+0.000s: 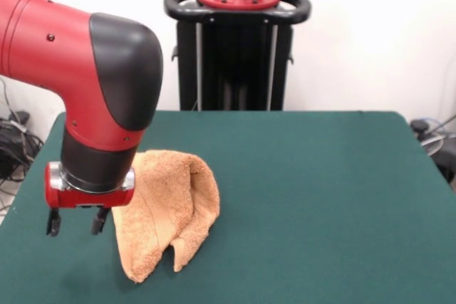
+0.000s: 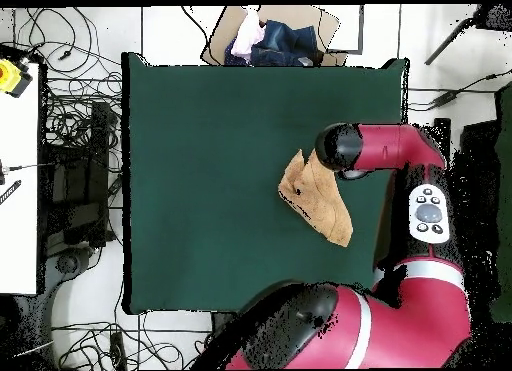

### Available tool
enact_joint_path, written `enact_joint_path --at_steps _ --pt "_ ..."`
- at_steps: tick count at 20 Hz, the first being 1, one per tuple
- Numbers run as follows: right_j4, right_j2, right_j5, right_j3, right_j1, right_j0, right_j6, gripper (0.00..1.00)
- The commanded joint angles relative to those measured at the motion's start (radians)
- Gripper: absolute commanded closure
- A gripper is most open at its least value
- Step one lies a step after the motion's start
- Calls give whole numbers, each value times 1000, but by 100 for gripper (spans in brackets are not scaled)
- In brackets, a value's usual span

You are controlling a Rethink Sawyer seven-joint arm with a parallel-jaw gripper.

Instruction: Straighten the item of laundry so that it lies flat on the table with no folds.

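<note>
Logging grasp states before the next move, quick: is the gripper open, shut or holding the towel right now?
Gripper: open and empty, its two fingers apart, just beside the crumpled towel, above the table.

Bright, even room light; the arm (image 1: pixel 92 90) casts a soft shadow on the table (image 1: pixel 320 197).

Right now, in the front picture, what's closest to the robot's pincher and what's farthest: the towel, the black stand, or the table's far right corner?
From the gripper, open above the table's left part:
1. The towel, crumpled just beside it on the right.
2. The black stand, behind the table's far edge, middle.
3. The table's far right corner, across the green top.
</note>
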Motion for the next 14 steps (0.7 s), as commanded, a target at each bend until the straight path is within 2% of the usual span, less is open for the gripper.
enact_joint_path --at_steps 1,8,14 --pt "58 102 87 131 -3 52 -33 0" --pt "73 88 33 226 -43 47 3 0" --pt "82 82 24 234 -41 63 27 0"
